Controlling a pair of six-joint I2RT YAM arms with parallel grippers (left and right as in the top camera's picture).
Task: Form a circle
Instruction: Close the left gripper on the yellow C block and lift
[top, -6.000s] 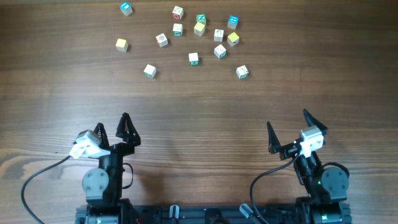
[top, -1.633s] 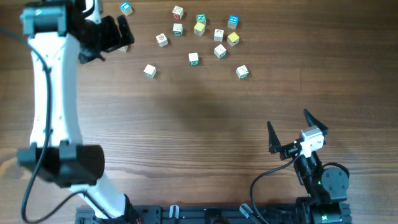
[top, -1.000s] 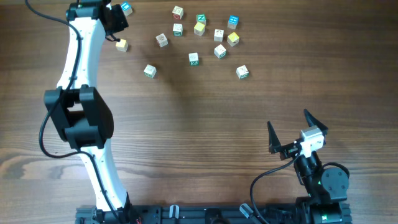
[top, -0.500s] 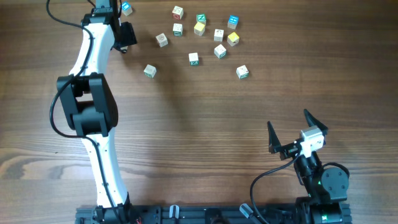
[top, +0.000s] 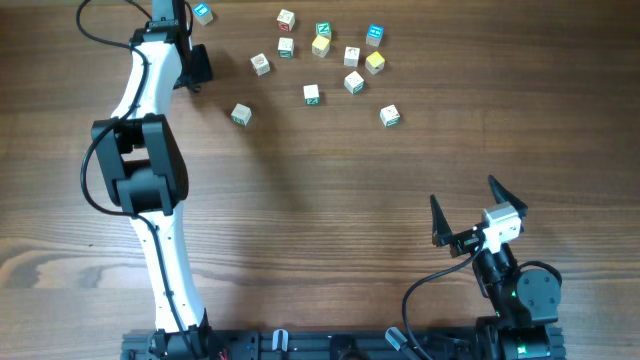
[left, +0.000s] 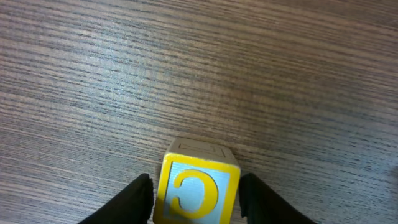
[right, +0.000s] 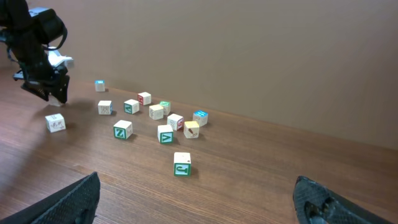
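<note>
Letter cubes for the circle are lying in a loose cluster at the far middle of the wooden table, not yet forming a ring. Off to their left, a yellow-edged C cube is sitting inside the left gripper. Its jaws are flanking the cube closely, but whether they are pinching it I cannot tell. The right gripper is resting near its base, jaws spread wide, holding nothing. An uneven pinch risks twisting or popping the cube out, and the outstretched arm could be nudging the blue cube just beyond.
</note>
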